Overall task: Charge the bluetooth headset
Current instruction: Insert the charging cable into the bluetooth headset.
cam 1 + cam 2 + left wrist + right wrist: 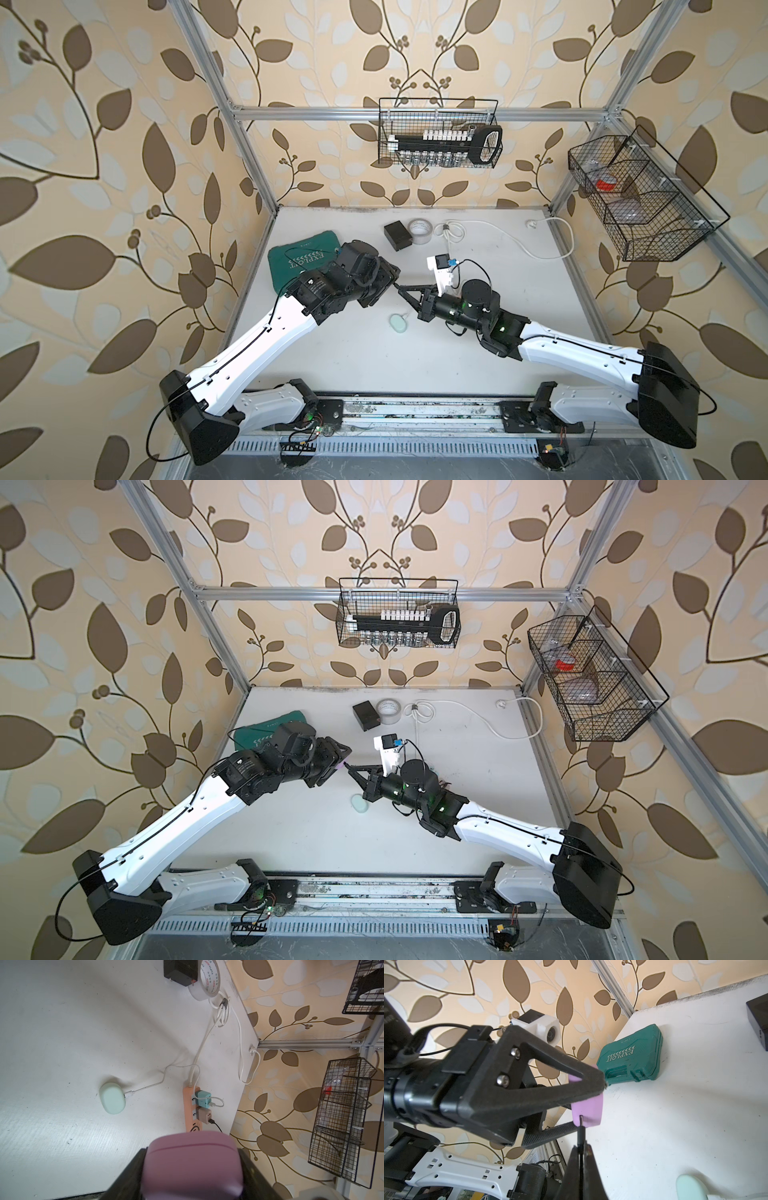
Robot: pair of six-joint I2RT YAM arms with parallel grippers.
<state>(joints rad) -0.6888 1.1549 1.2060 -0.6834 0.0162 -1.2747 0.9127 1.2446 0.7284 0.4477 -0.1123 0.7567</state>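
Pink headset case (591, 1109) is held above the table (675, 1105) in the left gripper (192, 1169), while the black plug (580, 1134) is pinched in the right gripper (581, 1150), its tip at the port (581, 1117). Insertion is judged underway; a straight, aligned push is called for.

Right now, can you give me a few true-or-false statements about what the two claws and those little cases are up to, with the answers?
1. The left claw holds a pink case. True.
2. The right claw is wide open. False: it is shut on a black cable plug.
3. A white cable is plugged into the mint case. True.
4. The green tool case sits on top of the mint case. False: it lies on the table, apart from it.
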